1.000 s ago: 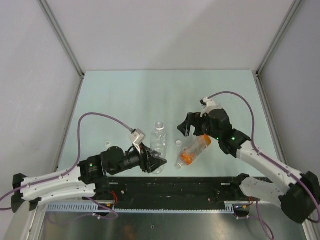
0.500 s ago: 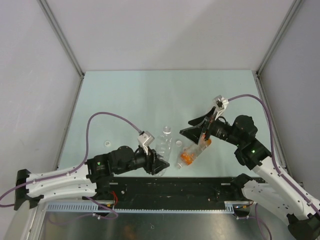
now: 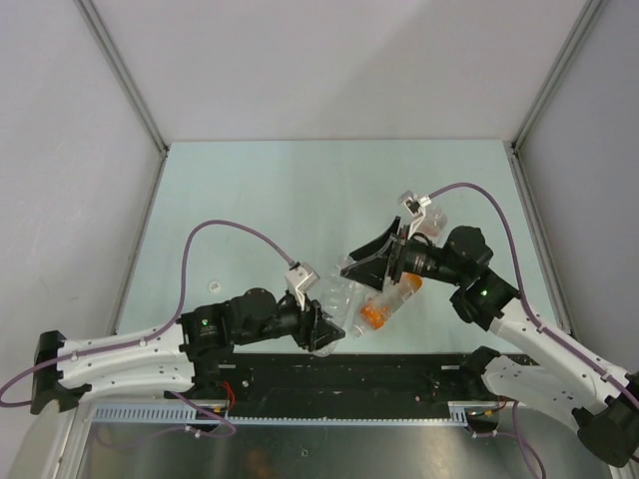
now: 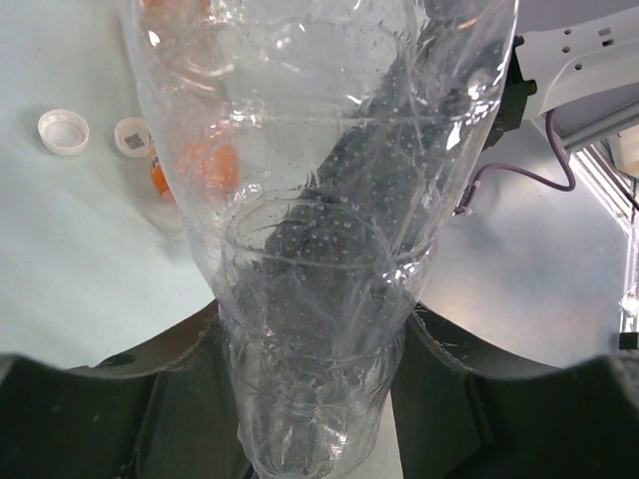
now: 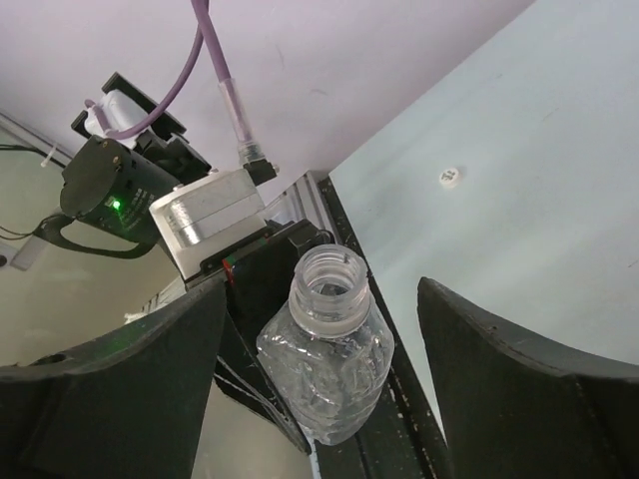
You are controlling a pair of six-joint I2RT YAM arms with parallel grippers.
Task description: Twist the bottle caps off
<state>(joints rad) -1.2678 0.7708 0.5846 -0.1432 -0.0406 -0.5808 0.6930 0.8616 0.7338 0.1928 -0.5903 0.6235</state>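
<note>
My left gripper is shut on the lower body of the clear bottle and holds it off the table, tilted towards the right arm. The bottle's mouth is open, with no cap on it. My right gripper stands open with a finger on each side of the neck, a gap on both sides. The orange bottle lies on the table below. Loose white bottle caps lie on the table, and one sits at the far left.
The black base rail runs along the near edge under both arms. Grey walls close the table in on three sides. Purple cables loop above each wrist.
The left arm has lowered the clear bottle slightly and tipped it to the right. The right gripper has swung away from the orange bottle and now faces the clear bottle's neck.
</note>
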